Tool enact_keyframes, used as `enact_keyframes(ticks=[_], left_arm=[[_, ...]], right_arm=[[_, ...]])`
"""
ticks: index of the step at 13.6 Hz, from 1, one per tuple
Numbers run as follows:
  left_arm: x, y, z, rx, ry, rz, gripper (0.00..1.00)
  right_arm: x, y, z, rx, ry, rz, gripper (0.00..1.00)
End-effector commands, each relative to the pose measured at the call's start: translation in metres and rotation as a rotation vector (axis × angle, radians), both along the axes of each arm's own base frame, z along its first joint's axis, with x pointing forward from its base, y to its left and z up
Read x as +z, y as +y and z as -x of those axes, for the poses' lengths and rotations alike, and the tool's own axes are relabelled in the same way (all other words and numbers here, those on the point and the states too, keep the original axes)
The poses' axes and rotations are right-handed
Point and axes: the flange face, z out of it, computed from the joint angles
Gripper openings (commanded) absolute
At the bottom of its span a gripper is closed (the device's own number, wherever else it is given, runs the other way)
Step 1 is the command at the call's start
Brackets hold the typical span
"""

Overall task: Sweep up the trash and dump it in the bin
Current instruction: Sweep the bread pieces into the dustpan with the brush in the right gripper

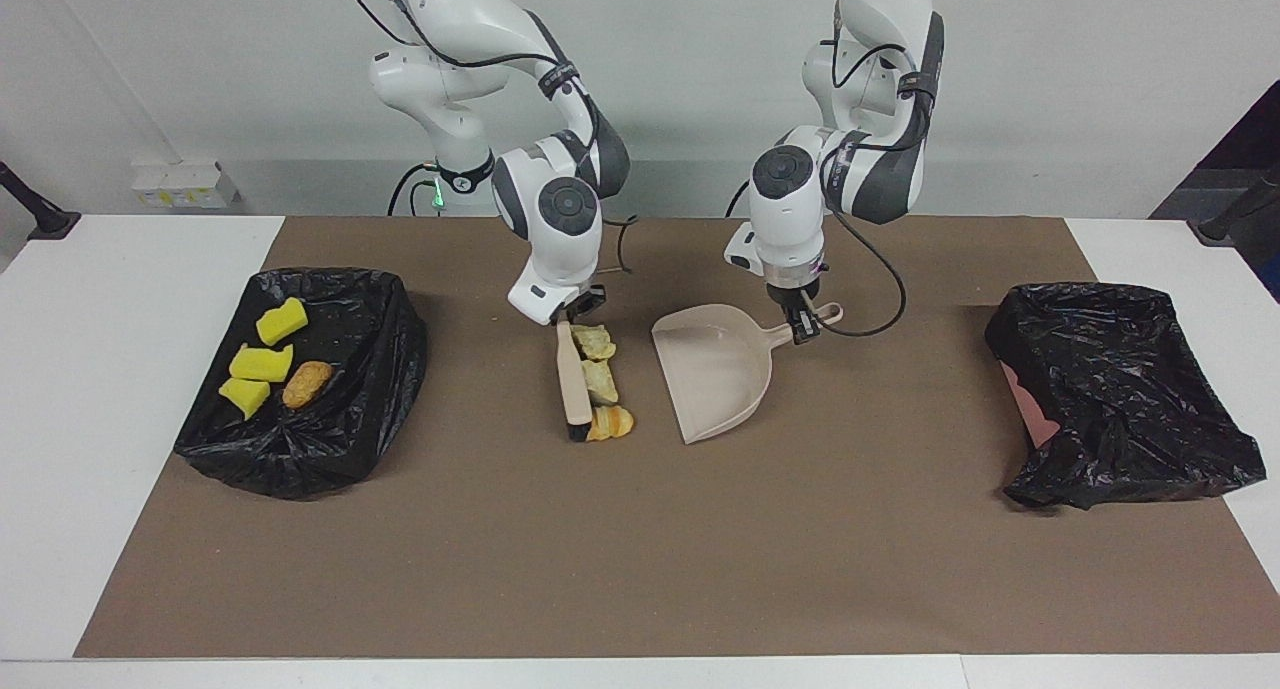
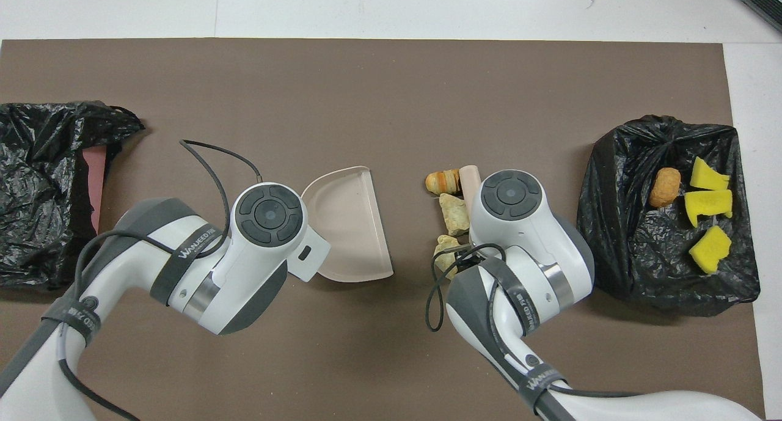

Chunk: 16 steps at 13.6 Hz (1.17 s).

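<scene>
brown mat (image 1: 640, 549), three pale scraps (image 1: 600, 381) apparently touching brush (image 1: 573, 379), dustpan (image 1: 715, 369) beside

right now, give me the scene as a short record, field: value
left end effector: shut on dustpan handle
right end effector: shut on brush handle
trash on mat: three bread-like pieces in a row beside the brush, facing the dustpan
trash in bin: three yellow chunks and brown lump in the bag-lined bin
second bin: at left arm's end
</scene>
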Motion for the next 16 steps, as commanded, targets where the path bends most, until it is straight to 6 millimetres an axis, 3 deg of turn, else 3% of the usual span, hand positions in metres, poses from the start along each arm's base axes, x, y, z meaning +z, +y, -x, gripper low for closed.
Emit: enact_keyframes(ticks=[1,5,10,12,14,16], left_arm=[[-0.001,0.006,0.009,0.011,-0.017,-0.010,0.00],[-0.002,0.006,0.007,0.033,-0.026,-0.006,0.00],[-0.001,0.006,0.006,0.034,-0.032,-0.001,0.00],[-0.001,0.006,0.005,0.035,-0.033,0.002,0.00],[-0.001,0.006,0.005,0.034,-0.034,0.003,0.00],[-0.001,0.005,0.005,0.033,-0.034,0.003,0.00]], right_arm=[[0.009,0.028,0.003,0.011,0.001,-0.069,0.00],[0.015,0.061,0.015,0.024,-0.018,-0.154,0.00],[0.029,0.112,0.046,0.061,0.008,-0.263,0.00],[0.040,0.115,0.048,0.054,0.014,-0.284,0.00],[0.063,0.110,0.047,0.065,0.038,-0.281,0.00],[0.080,0.093,0.039,0.043,0.082,-0.257,0.00]])
